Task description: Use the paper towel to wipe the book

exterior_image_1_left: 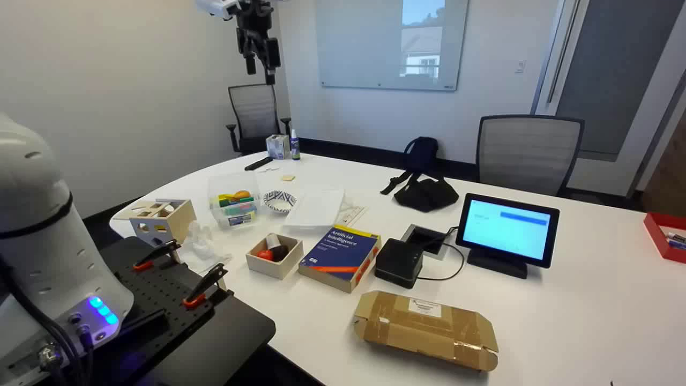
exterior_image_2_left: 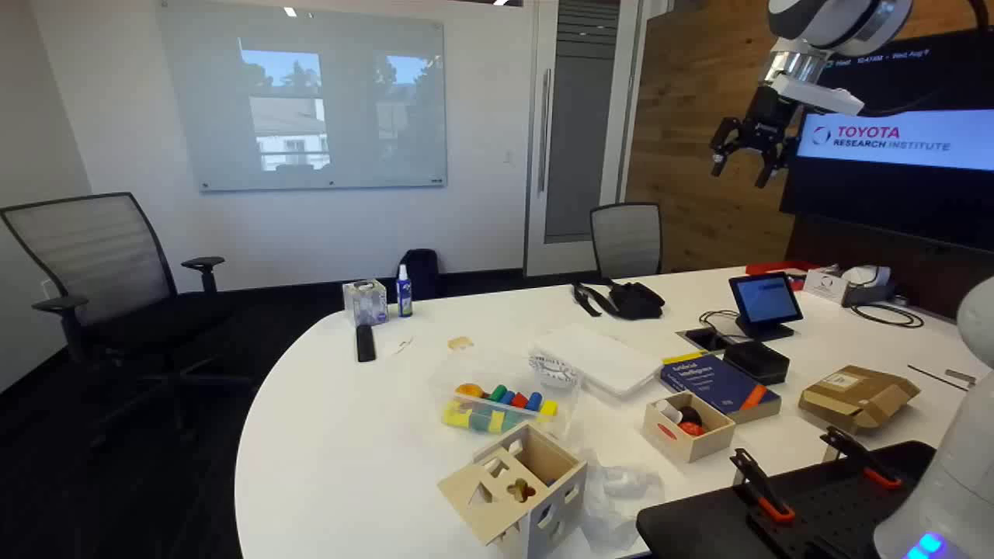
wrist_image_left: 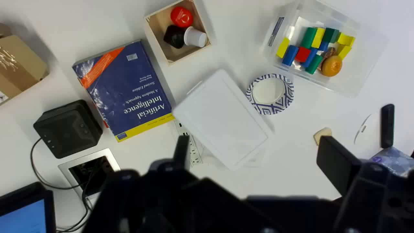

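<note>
You're hovering the gripper (exterior_image_2_left: 740, 175) way up, spread and empty — probably wanting clearance over the wooden box (exterior_image_1_left: 266, 267) beside the book (exterior_image_1_left: 341, 254).

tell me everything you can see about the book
The book is thick, with a glossy-looking dark blue cover: a yellow strip at the title end, an orange-red band across one corner, a pale label. It reads "Artificial Intelligence, A Modern Approach, Second Edition". It lies shut, cover up, flat on the table, between the small wooden box and the black box; contact with either is unclear.
</note>
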`<state>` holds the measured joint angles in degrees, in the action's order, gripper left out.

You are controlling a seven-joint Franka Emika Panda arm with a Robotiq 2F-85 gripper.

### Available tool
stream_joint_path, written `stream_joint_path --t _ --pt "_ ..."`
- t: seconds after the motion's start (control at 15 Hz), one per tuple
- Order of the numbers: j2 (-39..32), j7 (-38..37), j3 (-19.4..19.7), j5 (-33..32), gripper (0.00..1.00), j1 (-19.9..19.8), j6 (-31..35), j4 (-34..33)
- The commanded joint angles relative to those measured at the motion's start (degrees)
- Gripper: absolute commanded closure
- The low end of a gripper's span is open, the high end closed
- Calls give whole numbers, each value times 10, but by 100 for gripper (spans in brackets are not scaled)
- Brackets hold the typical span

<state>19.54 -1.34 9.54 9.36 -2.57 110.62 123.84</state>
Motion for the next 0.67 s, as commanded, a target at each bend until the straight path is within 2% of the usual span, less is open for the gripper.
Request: stream_joint_path --t 0.0,0.33,0.6 --pt "-1 3 -10 4 0 -12 -2 -1" --pt "-4 23 -21 -3 0 -1 -8 31" --pt "5 17 -63 -19 0 10 23 123"
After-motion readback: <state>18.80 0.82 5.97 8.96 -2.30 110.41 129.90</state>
